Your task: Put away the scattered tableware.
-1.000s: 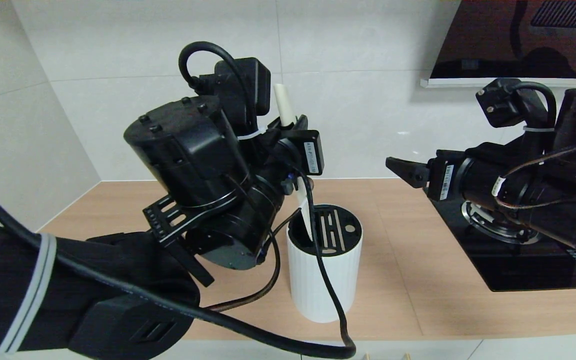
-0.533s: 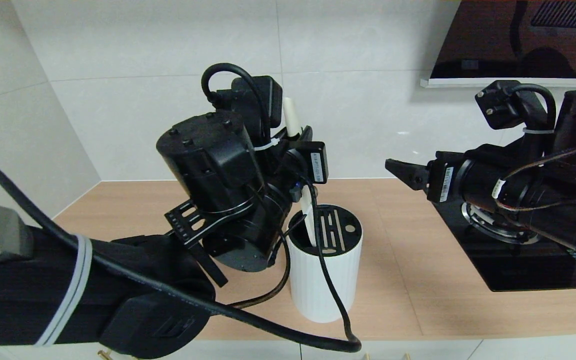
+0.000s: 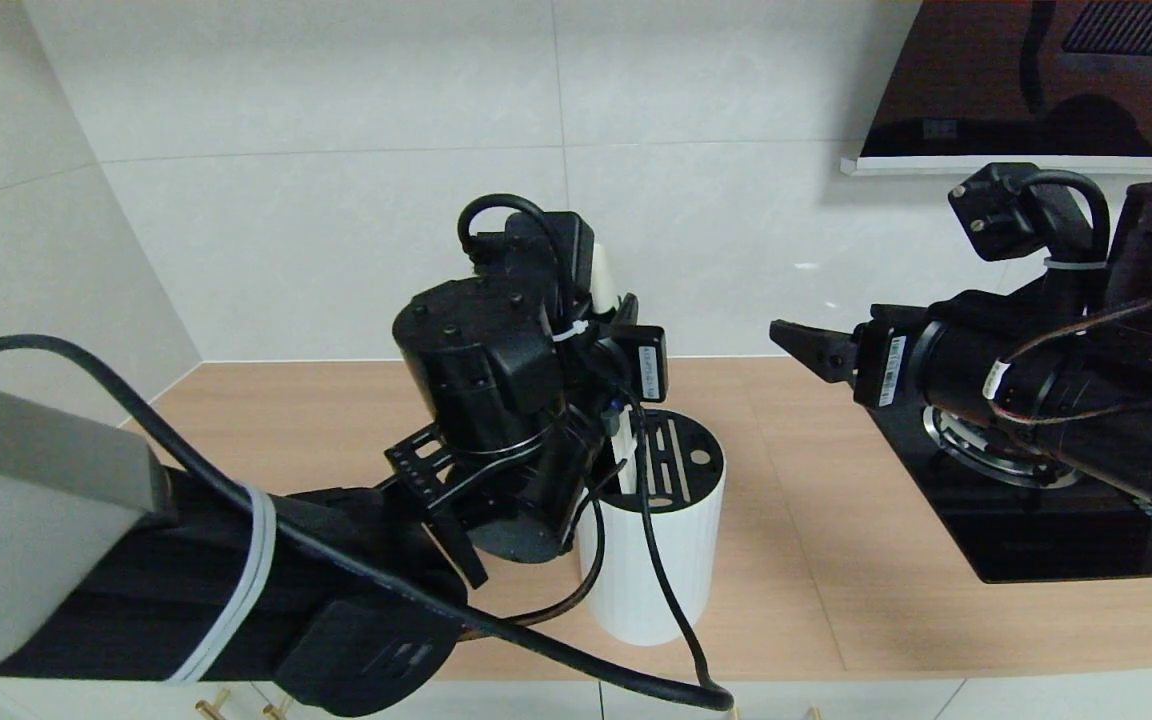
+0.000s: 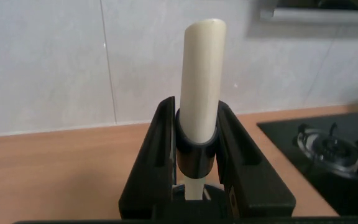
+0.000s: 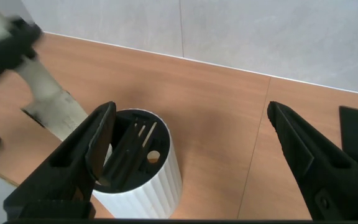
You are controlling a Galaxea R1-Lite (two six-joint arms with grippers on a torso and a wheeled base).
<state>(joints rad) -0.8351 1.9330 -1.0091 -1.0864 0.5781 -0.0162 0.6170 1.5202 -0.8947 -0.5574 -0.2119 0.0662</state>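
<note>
White wall tiles (image 3: 336, 200) are seen behind a wooden tabletop (image 3: 316, 410). On the tabletop a white holder (image 3: 651, 560) is set, with a black top full of slots. At 3 o'clock from the holder a black stove (image 3: 1036, 540) is found.

A knife (image 4: 201, 81) with a pale handle is held straight up, with the handle at 12 o'clock and the blade (image 3: 621, 450) pointed down to 6 o'clock. It is pinched tight around the handle by the left fingers (image 3: 624, 308).

One thing has changed. A second ago the knife was held higher, and only the tip of the blade was at the holder's top. Now the left arm has been brought lower, and much more of the blade has been slid into the holder, on its 9 o'clock side. Which slot is used cannot be told, as the arm is in the way.

The right fingers (image 3: 804, 347) are spread wide apart and nothing is held in them. They are kept up in the air at about 2 o'clock from the holder, and they have not been moved.

So the knife is nearly put away, it seems. It probably has to be pushed down a bit more and then let go. The blade should be kept straight, or the holder could be tipped over.
</note>
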